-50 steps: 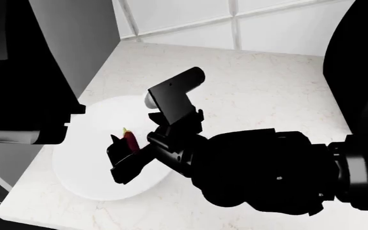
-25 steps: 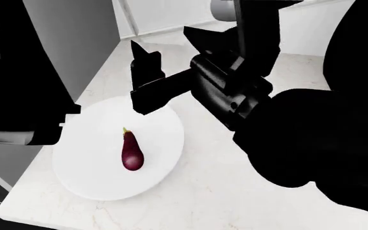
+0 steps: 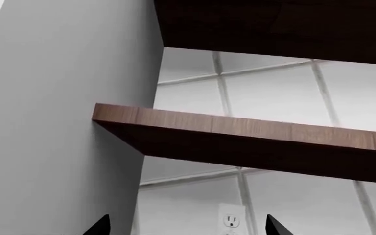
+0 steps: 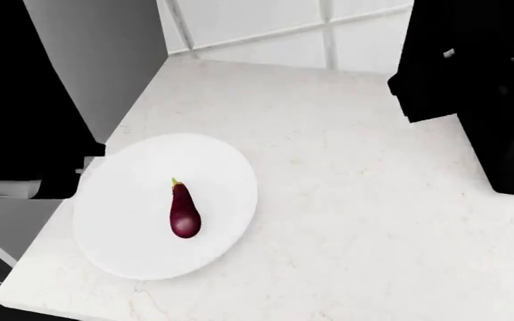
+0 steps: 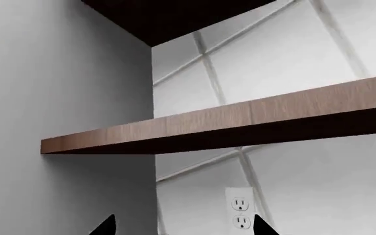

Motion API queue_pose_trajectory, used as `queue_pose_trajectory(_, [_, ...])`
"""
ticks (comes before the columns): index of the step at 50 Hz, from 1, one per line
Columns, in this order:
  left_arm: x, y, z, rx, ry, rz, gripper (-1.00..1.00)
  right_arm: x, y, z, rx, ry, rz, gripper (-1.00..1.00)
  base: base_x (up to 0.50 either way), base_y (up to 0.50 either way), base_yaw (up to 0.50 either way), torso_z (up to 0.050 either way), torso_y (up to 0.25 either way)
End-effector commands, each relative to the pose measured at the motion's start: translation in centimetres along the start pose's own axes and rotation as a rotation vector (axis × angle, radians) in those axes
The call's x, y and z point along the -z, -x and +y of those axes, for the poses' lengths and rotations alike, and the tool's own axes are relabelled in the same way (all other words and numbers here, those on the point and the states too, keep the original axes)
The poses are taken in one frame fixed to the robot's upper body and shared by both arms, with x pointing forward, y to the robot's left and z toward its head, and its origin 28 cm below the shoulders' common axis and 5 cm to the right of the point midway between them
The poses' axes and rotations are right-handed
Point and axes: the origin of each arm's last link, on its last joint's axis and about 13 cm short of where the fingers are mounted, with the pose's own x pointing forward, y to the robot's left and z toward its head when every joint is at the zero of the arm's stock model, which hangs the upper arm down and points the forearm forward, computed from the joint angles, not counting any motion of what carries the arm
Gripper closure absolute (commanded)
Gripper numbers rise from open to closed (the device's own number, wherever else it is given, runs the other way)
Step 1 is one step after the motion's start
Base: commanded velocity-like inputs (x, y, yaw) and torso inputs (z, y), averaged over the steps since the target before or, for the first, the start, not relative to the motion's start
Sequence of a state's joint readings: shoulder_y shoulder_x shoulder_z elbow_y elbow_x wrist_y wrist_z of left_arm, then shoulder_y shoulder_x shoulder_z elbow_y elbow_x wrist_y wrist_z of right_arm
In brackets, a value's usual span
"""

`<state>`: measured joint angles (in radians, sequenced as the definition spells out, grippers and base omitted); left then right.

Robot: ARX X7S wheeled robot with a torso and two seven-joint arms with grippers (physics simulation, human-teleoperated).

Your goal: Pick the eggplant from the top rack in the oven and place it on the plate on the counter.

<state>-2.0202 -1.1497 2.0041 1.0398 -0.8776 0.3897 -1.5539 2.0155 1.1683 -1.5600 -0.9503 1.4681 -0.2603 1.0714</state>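
The small dark purple eggplant lies on the round white plate, stem tip pointing toward the wall, with nothing touching it. The plate rests near the left front corner of the white marbled counter. My left gripper is open, raised and facing the wall, with nothing between its fingertips. My right gripper is also open and empty, facing the same wall. In the head view only the dark bulk of the right arm shows at the upper right. The oven and top rack are out of view.
A wooden shelf juts from the white tiled wall above the counter, with a wall outlet below it. A grey side panel borders the counter's left. The left arm's dark mass fills the left edge.
The right gripper let go of the eggplant on the plate, rose and pulled away to the upper right, out of the head view. The eggplant stays on the plate.
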Motion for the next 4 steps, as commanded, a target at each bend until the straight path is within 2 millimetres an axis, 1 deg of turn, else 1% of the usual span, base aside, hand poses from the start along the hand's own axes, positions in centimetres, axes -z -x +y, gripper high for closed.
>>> queue_pose_trajectory(1, [1.3, -0.7, 0.6, -0.001, -0.024, 0.020, -1.00, 4.1, 4.7, -0.6, 0.079, 0.082, -0.038, -1.00, 0.00, 0.00, 0.00, 0.000, 0.000])
queue_pose_trajectory(2, [1.8, -1.0, 0.9, -0.009, -0.032, 0.027, -1.00, 5.7, 5.2, -1.1, 0.096, 0.095, 0.081, -1.00, 0.00, 0.00, 0.00, 0.000, 0.000])
queue_pose_trajectory(4, [3.0, -1.7, 1.2, -0.016, -0.045, 0.042, -1.00, 6.9, 4.6, -1.5, 0.083, 0.065, 0.090, -1.00, 0.00, 0.00, 0.00, 0.000, 0.000])
